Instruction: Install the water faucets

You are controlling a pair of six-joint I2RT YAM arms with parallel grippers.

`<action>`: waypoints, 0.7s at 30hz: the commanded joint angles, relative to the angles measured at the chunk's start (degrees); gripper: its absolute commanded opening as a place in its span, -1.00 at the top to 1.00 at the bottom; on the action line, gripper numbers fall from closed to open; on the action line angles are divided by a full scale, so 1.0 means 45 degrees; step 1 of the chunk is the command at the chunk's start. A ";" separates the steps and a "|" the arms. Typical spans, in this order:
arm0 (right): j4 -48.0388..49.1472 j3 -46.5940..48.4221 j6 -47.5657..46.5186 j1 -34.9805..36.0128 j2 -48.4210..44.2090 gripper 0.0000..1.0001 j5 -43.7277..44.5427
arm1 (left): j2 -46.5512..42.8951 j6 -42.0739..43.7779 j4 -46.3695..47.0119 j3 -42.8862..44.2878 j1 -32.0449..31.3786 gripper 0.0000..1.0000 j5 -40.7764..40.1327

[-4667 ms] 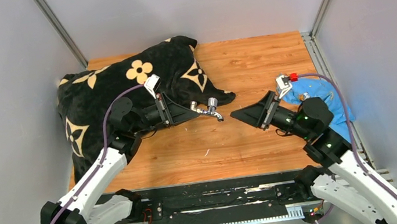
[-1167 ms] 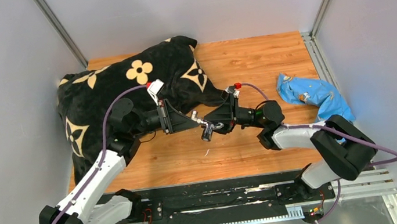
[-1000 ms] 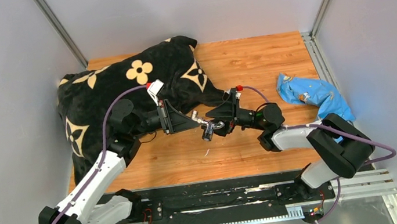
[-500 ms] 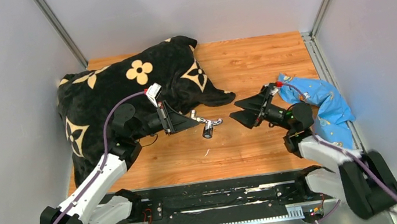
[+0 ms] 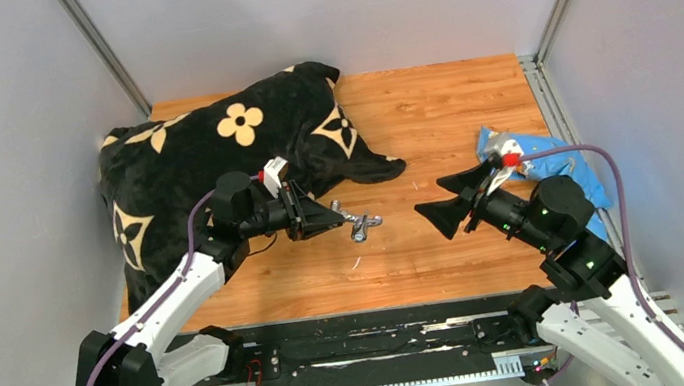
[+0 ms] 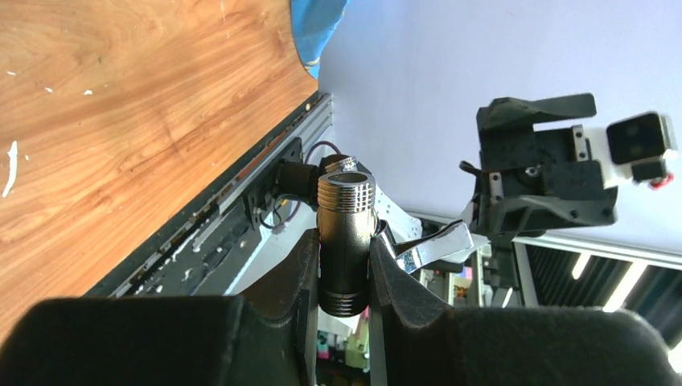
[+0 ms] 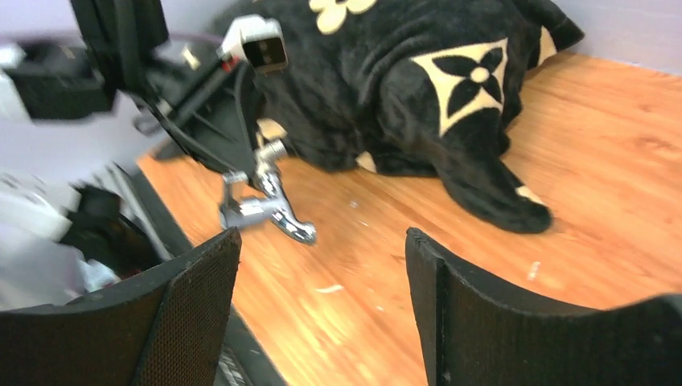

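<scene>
My left gripper (image 5: 333, 216) is shut on the chrome faucet (image 5: 359, 222) and holds it well above the wooden table. In the left wrist view the threaded silver stem (image 6: 345, 233) is clamped between my fingers (image 6: 293, 281), and the chrome lever (image 6: 434, 244) sticks out to the right. My right gripper (image 5: 440, 201) is open and empty, a little way right of the faucet and pointing at it. The right wrist view shows the faucet (image 7: 261, 201) hanging from the left gripper, beyond my open fingers (image 7: 197, 297). I see no separate stubby fitting.
A black blanket with tan flowers (image 5: 201, 152) covers the table's back left. A blue plastic bag (image 5: 556, 163) lies at the right edge behind the right arm. Metal rails (image 5: 548, 103) border the wooden table (image 5: 427, 110).
My right gripper let go of the faucet, opened and pulled back to the right toward the blue bag. My left gripper kept hold of the faucet and shifted slightly.
</scene>
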 commanded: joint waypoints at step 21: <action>0.6004 -0.2903 -1.2100 0.7305 0.3854 -0.41 0.5000 | 0.0449 -0.1148 -0.0028 0.0665 0.0093 1.00 0.1148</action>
